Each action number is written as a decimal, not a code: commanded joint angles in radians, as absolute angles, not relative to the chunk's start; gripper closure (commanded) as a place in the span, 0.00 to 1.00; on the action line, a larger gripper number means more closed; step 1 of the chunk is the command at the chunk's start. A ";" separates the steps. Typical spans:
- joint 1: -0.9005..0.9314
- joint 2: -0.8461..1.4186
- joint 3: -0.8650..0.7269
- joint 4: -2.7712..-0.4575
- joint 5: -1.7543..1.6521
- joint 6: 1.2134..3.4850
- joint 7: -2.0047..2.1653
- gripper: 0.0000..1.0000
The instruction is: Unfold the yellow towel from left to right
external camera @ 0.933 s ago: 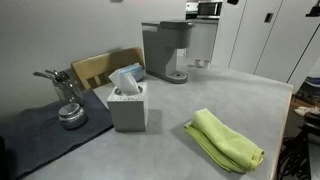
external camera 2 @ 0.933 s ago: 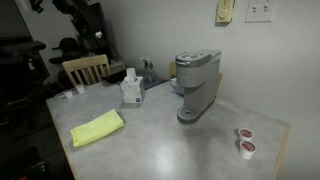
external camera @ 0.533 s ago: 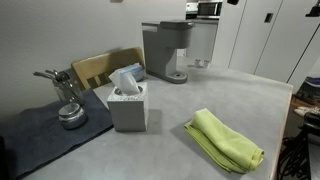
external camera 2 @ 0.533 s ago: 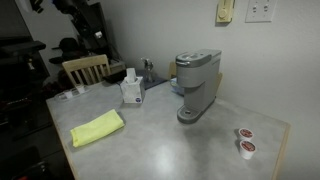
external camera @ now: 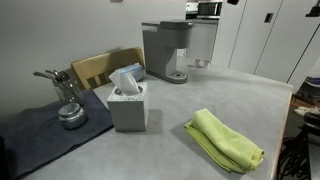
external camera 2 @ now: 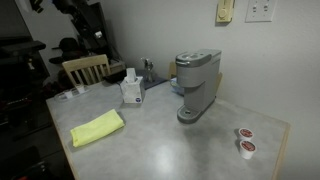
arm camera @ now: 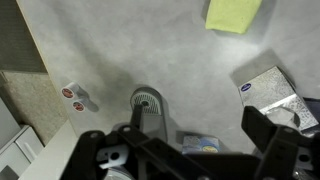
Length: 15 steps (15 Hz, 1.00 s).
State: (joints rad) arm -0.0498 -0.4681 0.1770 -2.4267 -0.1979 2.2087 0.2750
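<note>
Presently my jaws stand wide apart and empty, high over the bench (arm camera: 120, 50). Near the tissue box (arm camera: 275, 90), not touching it, lies the yellow towel (arm camera: 234, 14), folded flat. I judge it soft, light and limp, so I'd pinch only the top layer's loose edge.

Yellow towel (arm camera: 232, 14) at top edge; tissue box (arm camera: 272, 88) right; coffee maker (arm camera: 147, 101) centre; claw (arm camera: 182, 140) spread wide below.
</note>
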 commanded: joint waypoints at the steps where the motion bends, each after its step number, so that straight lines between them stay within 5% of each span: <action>1: -0.037 -0.467 0.165 -2.425 -0.205 2.206 0.280 0.00; 15: -0.039 -0.445 -0.016 -2.480 -0.221 2.326 -0.047 0.00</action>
State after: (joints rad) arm -0.0327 -0.4451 -0.0222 -2.4810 -0.2247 2.3274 -0.0447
